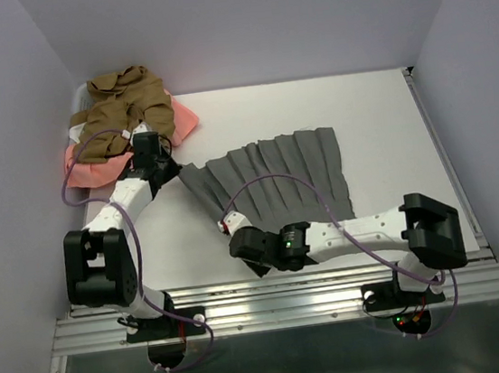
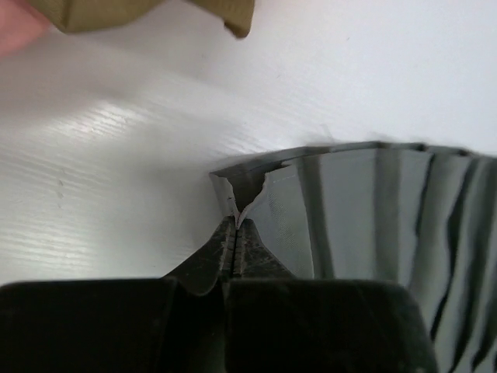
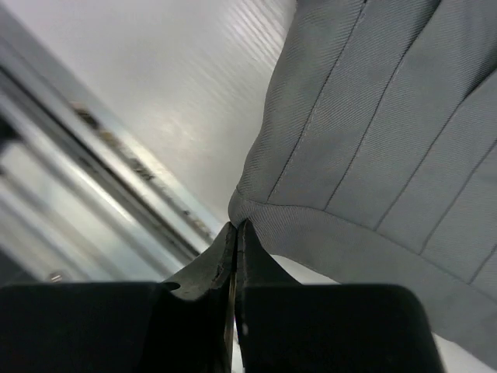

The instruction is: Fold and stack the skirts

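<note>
Top external, grey skirt [image 1: 285,178] fanned flat, wrist views alone, both jaws clamped on its corners

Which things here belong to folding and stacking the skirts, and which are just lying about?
Job: grey skirt, pinched by left fingers and right fingers; tan skirt; pink skirt.
Lying about: basket, mostly covered by the tan skirt; table.
</note>
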Controlling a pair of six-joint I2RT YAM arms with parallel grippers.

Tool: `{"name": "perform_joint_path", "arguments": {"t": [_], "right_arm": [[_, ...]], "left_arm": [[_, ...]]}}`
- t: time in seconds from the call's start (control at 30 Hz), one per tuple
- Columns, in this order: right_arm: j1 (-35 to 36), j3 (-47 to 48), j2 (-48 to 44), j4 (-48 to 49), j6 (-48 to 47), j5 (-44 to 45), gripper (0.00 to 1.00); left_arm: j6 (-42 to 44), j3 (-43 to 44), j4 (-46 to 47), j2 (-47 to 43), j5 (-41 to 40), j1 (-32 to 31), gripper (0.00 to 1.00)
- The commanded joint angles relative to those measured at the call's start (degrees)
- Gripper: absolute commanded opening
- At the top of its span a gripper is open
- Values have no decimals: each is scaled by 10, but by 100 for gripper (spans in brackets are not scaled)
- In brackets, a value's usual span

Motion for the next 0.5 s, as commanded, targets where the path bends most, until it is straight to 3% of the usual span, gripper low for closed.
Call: {"name": "perform_joint_path", "arguments": {"t": [0.0, 0.3, 0.47], "right_arm": [[5, -7, -79, 75, -16, -85, 1], [5, -30, -182, 80, 3, -93, 1], [-6, -57, -249, 79, 25, -65, 1]], "left_arm": [[-20, 9, -9, -83, -49, 1, 0], [-20, 69, -57, -165, -77, 0, 0], [-17, 102, -36, -164, -31, -1, 0]]}}
